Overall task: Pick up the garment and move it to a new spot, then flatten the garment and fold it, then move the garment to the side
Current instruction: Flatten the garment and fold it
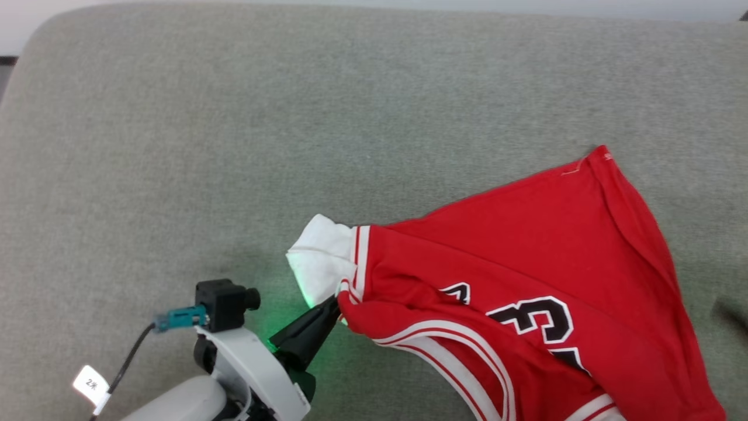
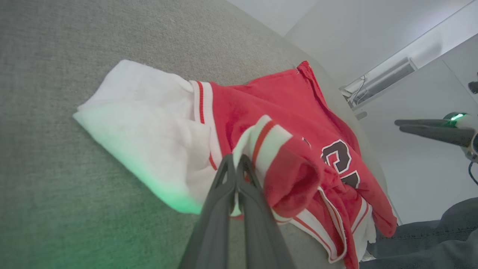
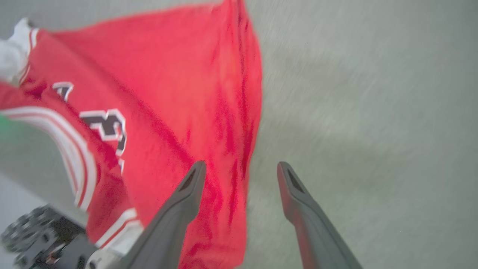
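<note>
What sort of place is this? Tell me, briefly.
Likely an indoor room or lab: a grey upholstered cushion with rounded corners bearing the jersey, plain white walls, and wall ducting with cables.

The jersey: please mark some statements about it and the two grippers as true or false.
1. The left gripper is shut on the jersey near its striped trim. True.
2. The right gripper is shut on the red edge of the jersey. False: its fingers stand apart above the cloth and hold nothing.
3. The jersey lies flat and neatly folded. False: it is bunched and creased, with a white sleeve sticking out.
4. Most of the jersey lies on a grey fabric surface. True.
5. The numerals are white with a black outline. False: they are black with a white outline.
</note>
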You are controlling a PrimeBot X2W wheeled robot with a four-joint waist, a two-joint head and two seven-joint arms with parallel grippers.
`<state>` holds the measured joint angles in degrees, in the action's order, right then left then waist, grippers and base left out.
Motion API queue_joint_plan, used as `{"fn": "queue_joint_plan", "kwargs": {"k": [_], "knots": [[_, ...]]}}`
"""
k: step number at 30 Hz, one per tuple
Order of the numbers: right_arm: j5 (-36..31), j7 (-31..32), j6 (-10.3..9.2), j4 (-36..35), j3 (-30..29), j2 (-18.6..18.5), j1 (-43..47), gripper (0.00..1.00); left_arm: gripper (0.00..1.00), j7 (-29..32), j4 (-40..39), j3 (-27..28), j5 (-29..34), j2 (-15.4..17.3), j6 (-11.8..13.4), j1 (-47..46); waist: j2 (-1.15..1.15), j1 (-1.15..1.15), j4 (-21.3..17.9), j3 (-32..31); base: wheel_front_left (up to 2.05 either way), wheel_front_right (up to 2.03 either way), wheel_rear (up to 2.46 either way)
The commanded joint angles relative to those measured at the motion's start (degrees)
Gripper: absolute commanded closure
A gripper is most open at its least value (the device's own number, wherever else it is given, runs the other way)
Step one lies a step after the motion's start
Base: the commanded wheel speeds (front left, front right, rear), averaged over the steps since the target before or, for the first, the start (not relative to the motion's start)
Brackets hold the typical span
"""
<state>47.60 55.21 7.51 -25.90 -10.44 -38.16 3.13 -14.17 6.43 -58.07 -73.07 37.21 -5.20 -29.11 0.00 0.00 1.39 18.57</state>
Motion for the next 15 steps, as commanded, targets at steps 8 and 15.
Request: {"fn": "queue_joint_plan", "kwargs": {"k": [8, 15], "knots": [[-9.14, -7.79, -0.04, 12.66, 12.57, 1.77, -23.19, 0.00, 1.00, 0.39, 0.13, -0.37, 1.49, -1.93, -0.39, -2.29, 0.00, 0.00, 3.81, 2.70, 0.00, 0.00, 0.00], [-12.54, -8.03, -0.04, 26.73, 23.87, -0.65, -35.23, 0.00, 1.00, 0.55, 1.18, -0.48, 1.18, -3.43, -1.33, -3.86, 0.00, 0.00, 6.33, 4.80, 0.00, 0.00, 0.00]]}}
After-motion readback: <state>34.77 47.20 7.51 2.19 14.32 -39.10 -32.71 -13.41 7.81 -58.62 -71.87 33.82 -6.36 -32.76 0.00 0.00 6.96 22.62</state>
